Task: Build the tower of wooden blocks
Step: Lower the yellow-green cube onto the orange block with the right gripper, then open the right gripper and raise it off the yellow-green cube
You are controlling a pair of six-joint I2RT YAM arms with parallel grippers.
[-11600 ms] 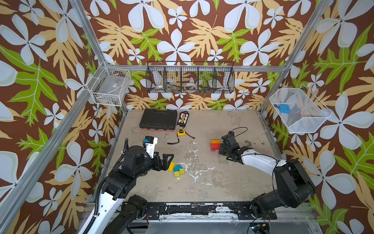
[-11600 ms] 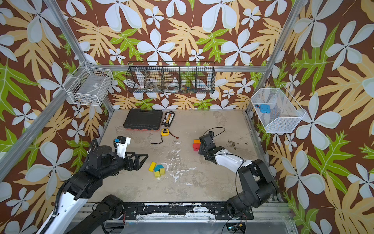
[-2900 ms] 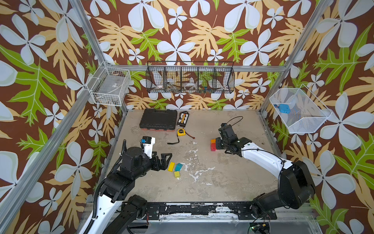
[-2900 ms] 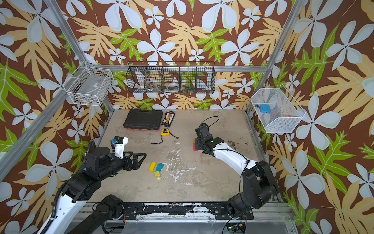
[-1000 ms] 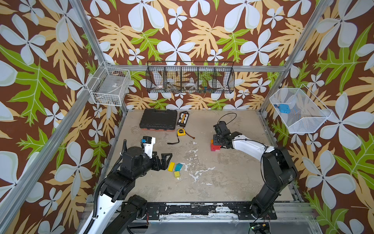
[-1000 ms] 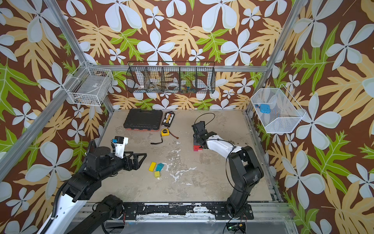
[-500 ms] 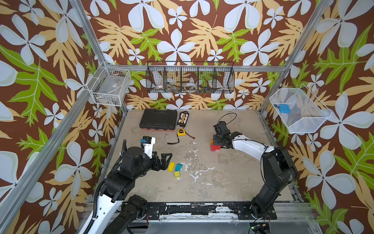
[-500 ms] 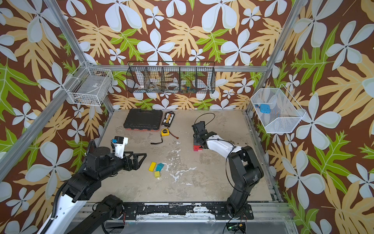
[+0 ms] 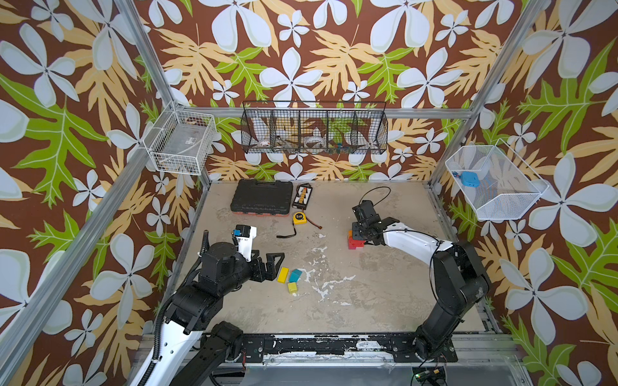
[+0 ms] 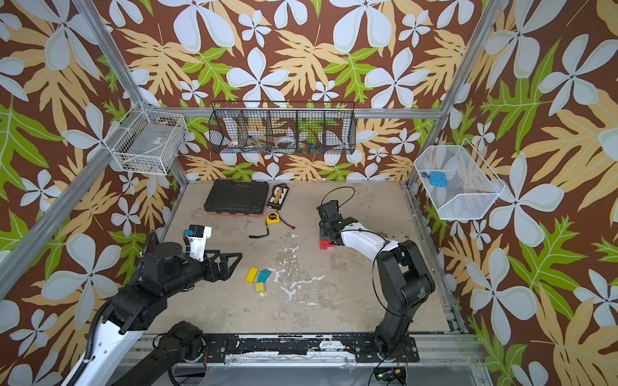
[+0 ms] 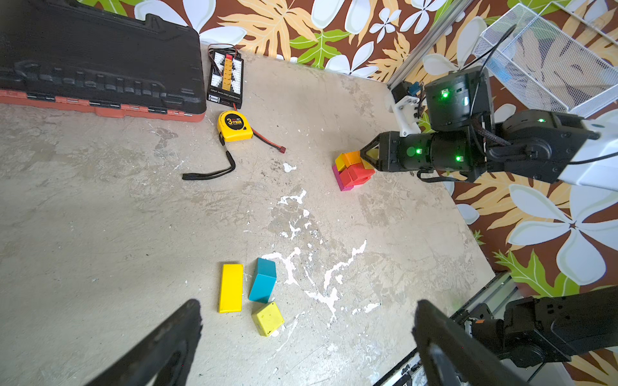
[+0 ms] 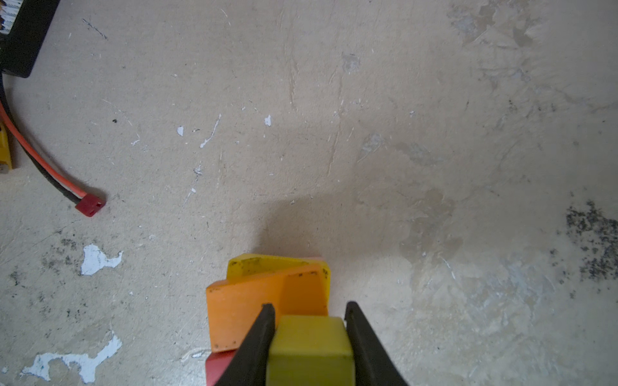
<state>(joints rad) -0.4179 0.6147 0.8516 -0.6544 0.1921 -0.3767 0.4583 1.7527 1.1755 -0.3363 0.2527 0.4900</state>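
right gripper (image 12: 309, 304) flanking a matte lime cube (image 12: 309, 351) over the blocky painted tower (image 11: 352, 170), grip unclear, left gripper (image 11: 307, 305) gaping wide, holding nothing

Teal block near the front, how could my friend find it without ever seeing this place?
Find the black case at the back of the table, then come forward to three loose blocks. The teal block lies beside a yellow brick and a small yellow cube; it alone is blue-green.
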